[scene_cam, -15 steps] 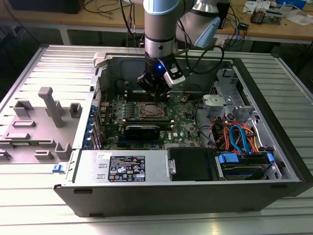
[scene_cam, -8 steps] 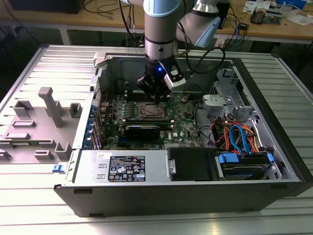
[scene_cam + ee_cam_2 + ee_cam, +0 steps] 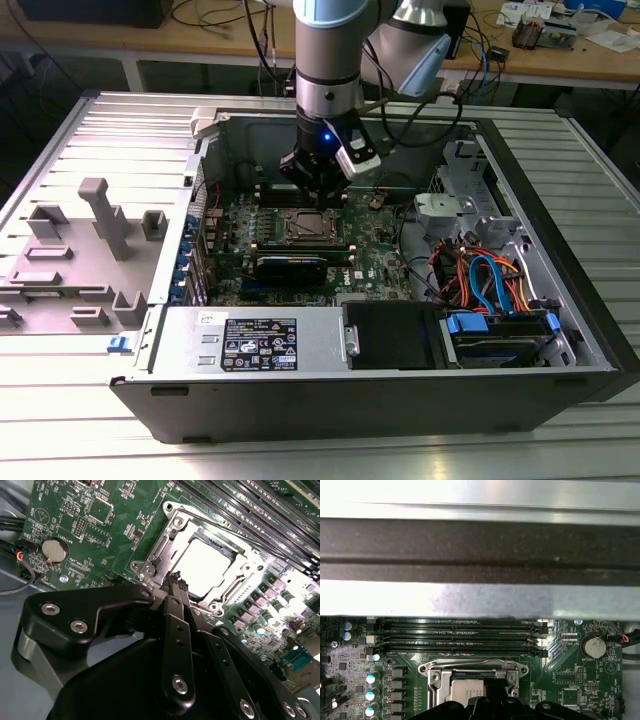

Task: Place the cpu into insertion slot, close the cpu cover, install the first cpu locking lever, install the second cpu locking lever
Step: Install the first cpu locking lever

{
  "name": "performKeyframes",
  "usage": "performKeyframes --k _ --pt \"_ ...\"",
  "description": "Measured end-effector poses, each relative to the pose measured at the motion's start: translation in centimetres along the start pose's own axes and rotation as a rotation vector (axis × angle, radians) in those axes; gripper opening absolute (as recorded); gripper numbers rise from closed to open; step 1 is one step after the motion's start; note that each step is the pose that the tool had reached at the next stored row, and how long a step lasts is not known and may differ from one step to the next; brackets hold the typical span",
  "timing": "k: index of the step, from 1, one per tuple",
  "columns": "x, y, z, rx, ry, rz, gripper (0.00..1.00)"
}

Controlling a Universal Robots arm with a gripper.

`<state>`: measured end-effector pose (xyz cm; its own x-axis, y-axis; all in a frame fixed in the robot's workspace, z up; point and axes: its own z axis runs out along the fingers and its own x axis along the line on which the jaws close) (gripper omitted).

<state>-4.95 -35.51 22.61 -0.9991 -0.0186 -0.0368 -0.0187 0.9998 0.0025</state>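
The insertion slot [image 3: 309, 227] sits in the middle of the green board inside the open computer case. A bright silvery cpu [image 3: 206, 564] lies in it, seen in both wrist views [image 3: 463, 691]. The cpu cover [image 3: 161, 550], a metal frame with a square window, lies flat around the cpu. My gripper [image 3: 314, 198] hangs just above the slot's far edge. Its black fingers [image 3: 176, 611] come together at the tip, shut with nothing between them, right beside a corner of the cover. The gripper tip [image 3: 496, 687] overlaps the cover's edge.
Long black memory slots [image 3: 462, 637] run beside the socket, and a coin battery [image 3: 54, 550] sits on the board. A black card [image 3: 300, 265], the grey power supply [image 3: 255, 343], blue and orange cables [image 3: 485, 280] and the case walls surround the board. Grey fixtures [image 3: 100, 215] stand on the table at the exterior view's left.
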Motion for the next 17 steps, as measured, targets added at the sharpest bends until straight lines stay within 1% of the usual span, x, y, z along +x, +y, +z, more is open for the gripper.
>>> performKeyframes --k 5,8,10,13,17 --pt "0.02 -0.44 -0.01 0.0002 0.0001 0.0 0.11" --pt "0.04 -0.93 -0.05 0.0002 0.0001 0.0 0.11" --pt "0.04 -1.05 -0.25 0.0003 0.0001 0.0 0.11" --pt "0.03 -1.2 -0.79 0.0005 0.0 0.0 0.11" --pt "0.03 -1.64 -0.86 0.0004 0.0 0.0 0.11"
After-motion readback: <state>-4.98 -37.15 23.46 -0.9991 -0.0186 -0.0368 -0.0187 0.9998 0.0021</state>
